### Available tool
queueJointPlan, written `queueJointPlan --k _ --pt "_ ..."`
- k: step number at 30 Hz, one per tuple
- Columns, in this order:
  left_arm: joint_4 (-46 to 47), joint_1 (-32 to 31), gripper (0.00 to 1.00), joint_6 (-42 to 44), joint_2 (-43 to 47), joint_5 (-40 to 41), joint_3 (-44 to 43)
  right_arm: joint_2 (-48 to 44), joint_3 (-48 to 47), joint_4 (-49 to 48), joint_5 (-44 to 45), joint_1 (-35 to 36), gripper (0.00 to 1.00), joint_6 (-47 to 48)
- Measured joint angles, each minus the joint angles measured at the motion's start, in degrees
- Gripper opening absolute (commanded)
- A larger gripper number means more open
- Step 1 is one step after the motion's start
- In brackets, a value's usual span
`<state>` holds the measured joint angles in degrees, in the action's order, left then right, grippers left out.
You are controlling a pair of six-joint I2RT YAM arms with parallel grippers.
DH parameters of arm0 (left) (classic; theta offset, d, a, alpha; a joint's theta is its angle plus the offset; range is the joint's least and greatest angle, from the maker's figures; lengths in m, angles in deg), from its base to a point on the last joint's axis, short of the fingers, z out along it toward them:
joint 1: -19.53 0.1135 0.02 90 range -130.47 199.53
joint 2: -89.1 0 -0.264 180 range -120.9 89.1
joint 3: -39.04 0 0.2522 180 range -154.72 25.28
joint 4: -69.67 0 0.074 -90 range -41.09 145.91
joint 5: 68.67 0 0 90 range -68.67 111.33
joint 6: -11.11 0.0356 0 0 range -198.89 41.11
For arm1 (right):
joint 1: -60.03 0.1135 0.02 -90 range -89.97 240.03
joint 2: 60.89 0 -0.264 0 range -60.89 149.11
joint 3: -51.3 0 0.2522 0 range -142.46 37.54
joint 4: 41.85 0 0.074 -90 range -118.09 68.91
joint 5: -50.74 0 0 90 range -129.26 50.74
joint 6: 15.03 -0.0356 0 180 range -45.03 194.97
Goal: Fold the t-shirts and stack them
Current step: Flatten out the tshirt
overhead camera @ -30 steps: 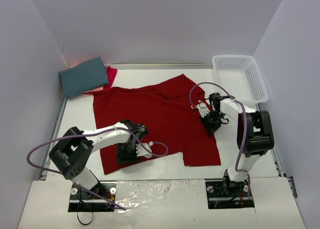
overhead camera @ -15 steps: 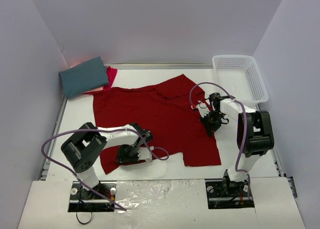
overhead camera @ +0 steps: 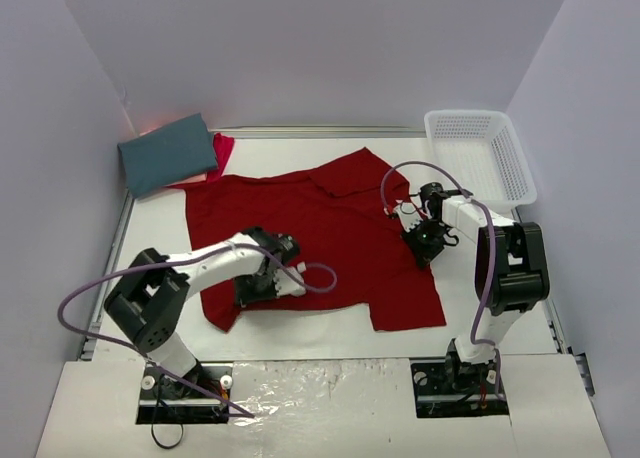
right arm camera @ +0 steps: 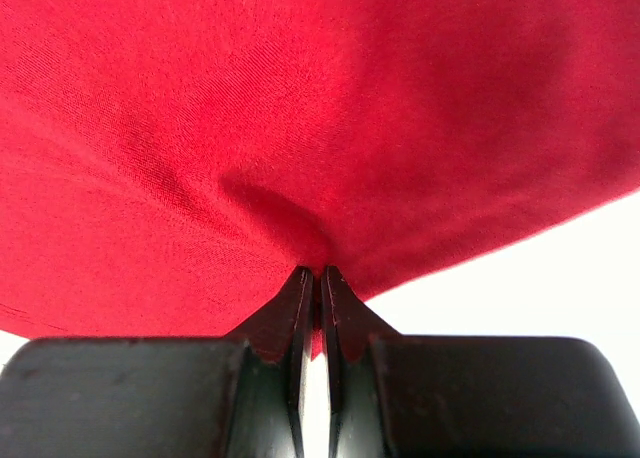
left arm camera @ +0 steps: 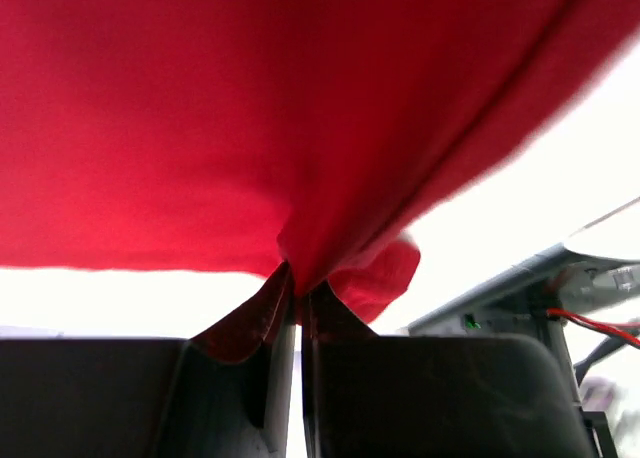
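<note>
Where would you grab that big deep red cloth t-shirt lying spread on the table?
Probably at an edge, from above: the deep red cloth t-shirt lies flat, so only a pinched-up ridge offers purchase, as the left pincer and right pincer show.

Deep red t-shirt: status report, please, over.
Left tool shut on deep red t-shirt, near hem. Right tool shut on its right edge. Not yet folded. Basket apart, far right.

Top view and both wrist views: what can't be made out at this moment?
- Top view: the pink shirt lies mostly under the folded teal shirt; only an edge shows.
- Left wrist view: the red shirt, pinched in the left gripper, fills the frame; the table behind is washed out.
- Right wrist view: the same shirt, pinched in the right gripper, blocks everything beyond.
</note>
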<state>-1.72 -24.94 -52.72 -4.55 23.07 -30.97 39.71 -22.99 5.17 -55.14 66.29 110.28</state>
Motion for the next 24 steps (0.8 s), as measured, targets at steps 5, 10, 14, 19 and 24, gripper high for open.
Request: queueJointPlan --k 5,10,14,19,24 --pt "0.92 11.67 0.02 -1.14 5.11 0.42 -13.51 -2.01 -6.12 0.37 0.02 -0.61 0.00 -1.99" --pt "4.28 22.21 0.02 -2.95 7.10 2.82 -25.16 -3.58 -20.17 0.20 -0.61 -0.66 0.00 -5.66" --pt "5.49 26.10 0.02 -4.37 4.68 4.55 -34.56 -3.52 -32.76 -0.63 -1.11 -0.63 0.00 -8.48" --pt "5.07 28.11 0.02 -5.86 1.27 4.72 -47.87 -4.39 -43.67 -1.03 -1.05 -0.63 0.00 -10.03" --pt "3.78 28.15 0.02 -5.95 4.37 4.28 -52.17 -11.93 -42.93 -0.02 -1.11 -0.63 0.00 -10.45"
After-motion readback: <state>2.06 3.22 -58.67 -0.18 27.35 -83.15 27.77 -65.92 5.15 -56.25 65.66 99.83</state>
